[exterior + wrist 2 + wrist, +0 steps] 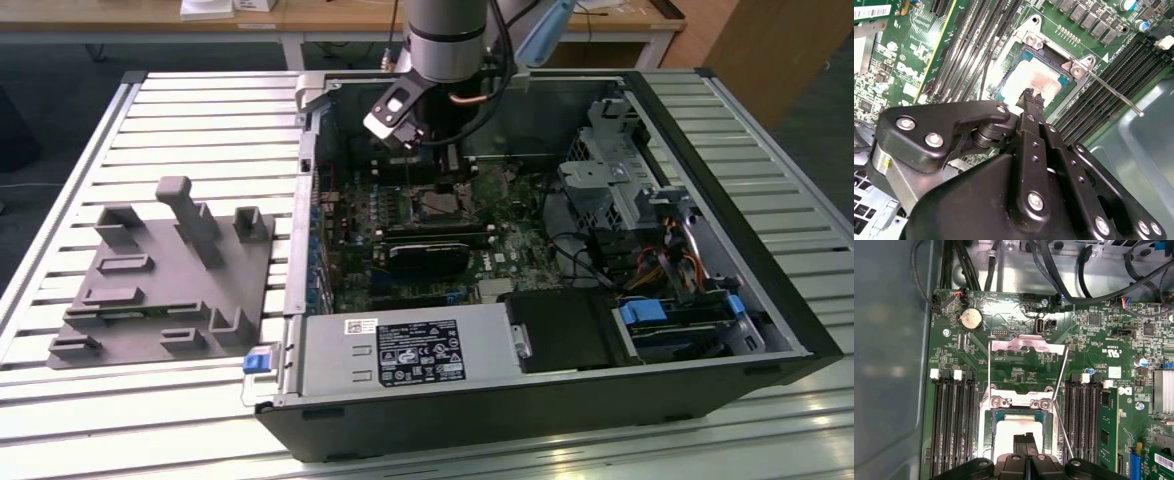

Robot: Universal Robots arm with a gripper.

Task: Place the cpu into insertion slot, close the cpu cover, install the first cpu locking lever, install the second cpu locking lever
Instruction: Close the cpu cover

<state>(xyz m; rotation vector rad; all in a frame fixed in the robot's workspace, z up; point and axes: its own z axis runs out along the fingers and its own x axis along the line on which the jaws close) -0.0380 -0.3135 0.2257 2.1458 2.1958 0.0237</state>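
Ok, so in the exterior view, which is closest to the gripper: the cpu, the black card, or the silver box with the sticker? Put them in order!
1. The cpu: right beneath the gripper, nearest.
2. The black card: just past the cpu, lower in the exterior view.
3. The silver box with the sticker: lower again in that view, farthest.
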